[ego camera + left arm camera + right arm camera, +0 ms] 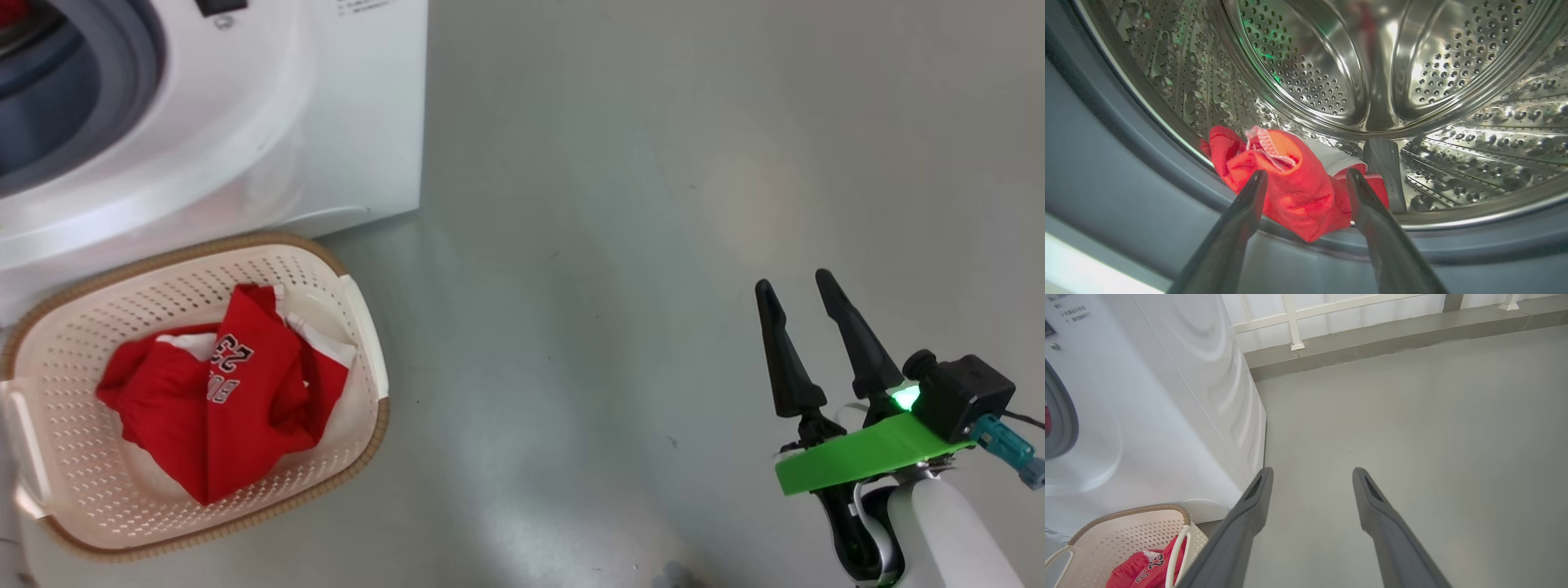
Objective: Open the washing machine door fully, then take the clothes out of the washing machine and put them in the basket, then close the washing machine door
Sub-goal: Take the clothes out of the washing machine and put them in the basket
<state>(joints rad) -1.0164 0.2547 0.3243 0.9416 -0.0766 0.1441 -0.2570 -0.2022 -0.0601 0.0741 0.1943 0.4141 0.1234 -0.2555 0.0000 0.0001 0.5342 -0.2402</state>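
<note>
Basket holds red jersey; drum holds second red garment at front lip.

My right gripper has black fingers over a bright green bracket. The basket is cream, dotted with holes, with a brown woven-look rim. The clothes are red with white parts and white lettering. The machine is white, its ring grey, its drum shiny perforated steel. The floor is plain grey.
</note>
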